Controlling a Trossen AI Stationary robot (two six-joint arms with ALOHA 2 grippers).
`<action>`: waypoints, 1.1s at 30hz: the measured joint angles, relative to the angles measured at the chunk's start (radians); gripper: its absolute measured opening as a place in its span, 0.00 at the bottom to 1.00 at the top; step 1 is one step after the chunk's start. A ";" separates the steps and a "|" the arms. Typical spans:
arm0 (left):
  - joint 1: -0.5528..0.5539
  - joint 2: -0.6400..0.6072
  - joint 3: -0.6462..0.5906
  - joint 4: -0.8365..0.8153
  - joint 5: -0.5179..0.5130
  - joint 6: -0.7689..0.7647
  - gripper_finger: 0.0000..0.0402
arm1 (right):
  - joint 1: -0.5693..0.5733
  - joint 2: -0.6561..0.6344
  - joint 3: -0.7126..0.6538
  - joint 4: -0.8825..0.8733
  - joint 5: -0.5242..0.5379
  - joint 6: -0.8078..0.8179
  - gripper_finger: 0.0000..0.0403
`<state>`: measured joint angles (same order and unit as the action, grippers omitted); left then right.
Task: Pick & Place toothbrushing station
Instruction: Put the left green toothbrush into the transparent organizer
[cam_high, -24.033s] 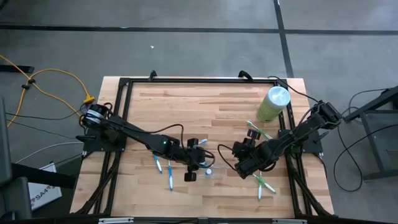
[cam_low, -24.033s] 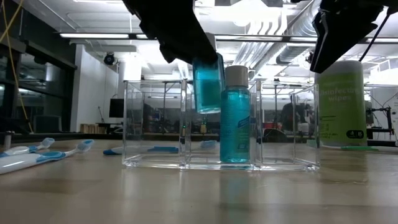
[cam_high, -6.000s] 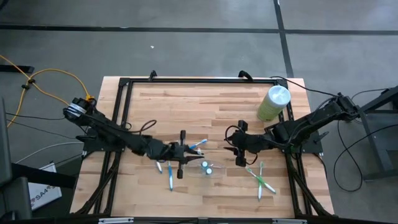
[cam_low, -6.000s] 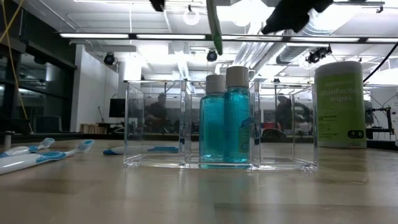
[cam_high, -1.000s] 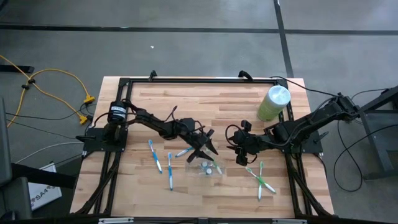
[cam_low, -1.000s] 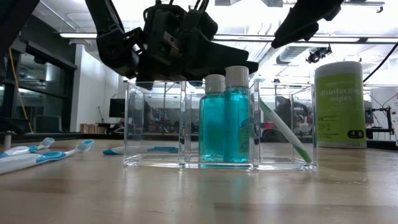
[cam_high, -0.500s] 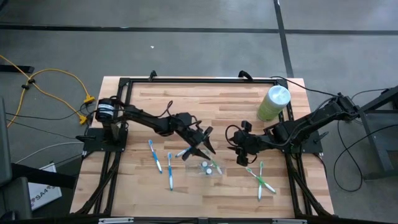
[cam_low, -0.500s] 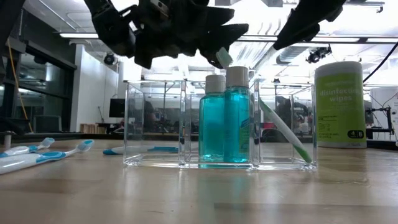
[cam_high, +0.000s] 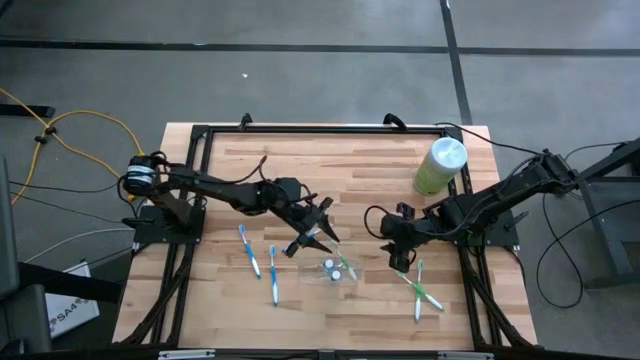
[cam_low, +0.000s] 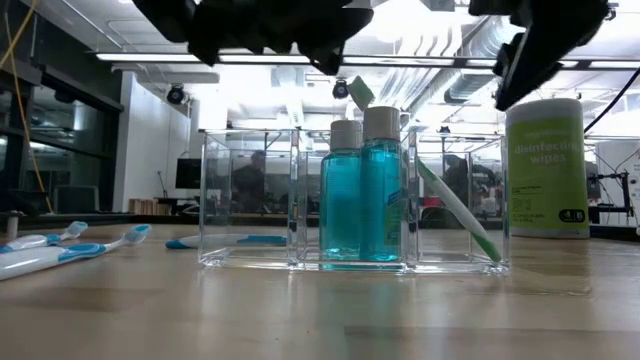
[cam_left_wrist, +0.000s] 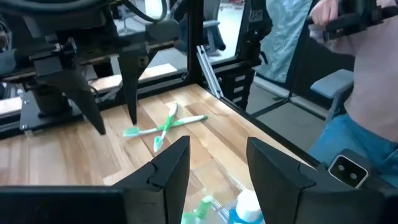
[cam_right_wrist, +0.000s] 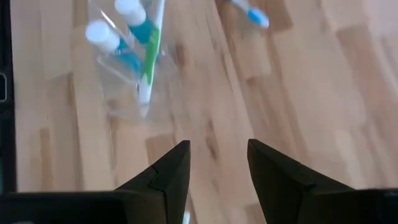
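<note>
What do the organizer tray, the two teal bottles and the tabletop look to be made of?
Organizer tray: clear, glossy rigid plastic, probably acrylic; the room shows straight through its walls.
Teal bottles: transparent plastic holding teal liquid, with matte white caps; plastic is a guess from their look.
Tabletop: light wood in butcher-block strips, smooth finish with a soft sheen.

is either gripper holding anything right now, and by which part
Nothing is held. The left gripper is open above the clear plastic tray, where the green toothbrush already leans. The right gripper is open over bare wood.
</note>
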<state>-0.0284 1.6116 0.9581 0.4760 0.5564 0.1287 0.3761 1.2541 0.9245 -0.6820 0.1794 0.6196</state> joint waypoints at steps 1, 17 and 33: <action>-0.007 -0.005 0.000 -0.009 -0.013 0.000 0.38 | 0.003 0.000 0.000 -0.014 -0.007 0.015 0.38; -0.082 -0.010 0.000 -0.063 -0.091 -0.014 0.38 | 0.137 0.009 0.000 -0.183 -0.072 0.239 0.38; -0.087 -0.010 0.000 -0.095 -0.090 -0.017 0.38 | 0.298 0.223 0.000 -0.204 -0.104 0.516 0.38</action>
<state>-0.1150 1.6020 0.9579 0.3814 0.4660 0.1122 0.6741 1.4774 0.9241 -0.8861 0.0750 1.1354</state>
